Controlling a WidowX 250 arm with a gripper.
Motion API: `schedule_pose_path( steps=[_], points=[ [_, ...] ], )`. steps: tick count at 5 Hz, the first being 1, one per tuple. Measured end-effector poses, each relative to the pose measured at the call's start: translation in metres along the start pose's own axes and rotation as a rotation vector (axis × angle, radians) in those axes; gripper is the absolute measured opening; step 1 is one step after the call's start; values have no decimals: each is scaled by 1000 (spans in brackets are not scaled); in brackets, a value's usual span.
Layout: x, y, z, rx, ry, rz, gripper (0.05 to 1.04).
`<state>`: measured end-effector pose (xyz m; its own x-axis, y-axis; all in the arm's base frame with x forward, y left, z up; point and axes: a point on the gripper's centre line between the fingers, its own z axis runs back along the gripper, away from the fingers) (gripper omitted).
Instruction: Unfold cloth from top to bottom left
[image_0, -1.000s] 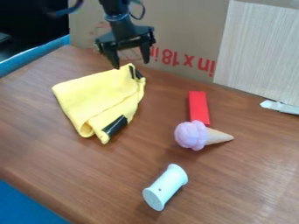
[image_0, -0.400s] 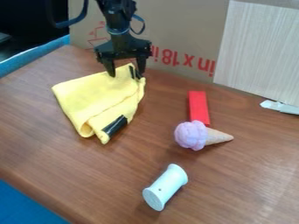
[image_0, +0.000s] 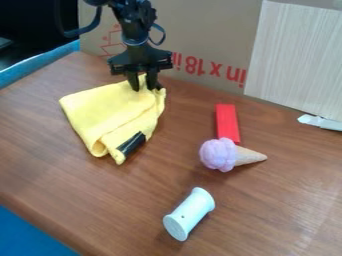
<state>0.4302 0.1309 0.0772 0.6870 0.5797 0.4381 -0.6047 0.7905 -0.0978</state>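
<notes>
Nearest on the desk (image_0: 267, 220) lies 1 white spool (image_0: 189, 214), then 1 toy ice cream cone (image_0: 219, 155) just beside 1 red block (image_0: 227, 122). The folded yellow cloth (image_0: 107, 112) lies left, its far corner pinched between the gripper's (image_0: 143, 90) 2 fingers (image_0: 134, 84).

1 red block (image_0: 227, 120) beside 1 ice-cream cone (image_0: 219, 154), 1 white spool (image_0: 190, 213), and 1 pale object (image_0: 322, 122), perhaps plastic.

From here I can read upside-down red print (image_0: 210, 67) on the cardboard (image_0: 207, 30): "in x 18 i", the rest unclear.
</notes>
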Motion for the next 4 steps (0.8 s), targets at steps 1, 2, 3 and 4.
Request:
schedule_pose_path(
  steps=[1,2,3,4],
  points=[
    [-1,-1,0,-8,4,-2,168],
    [-5,-1,1,-41,48,6,65],
    [-6,0,9,-118,83,16,53],
    [4,7,34,-218,53,32,52]
  ],
)
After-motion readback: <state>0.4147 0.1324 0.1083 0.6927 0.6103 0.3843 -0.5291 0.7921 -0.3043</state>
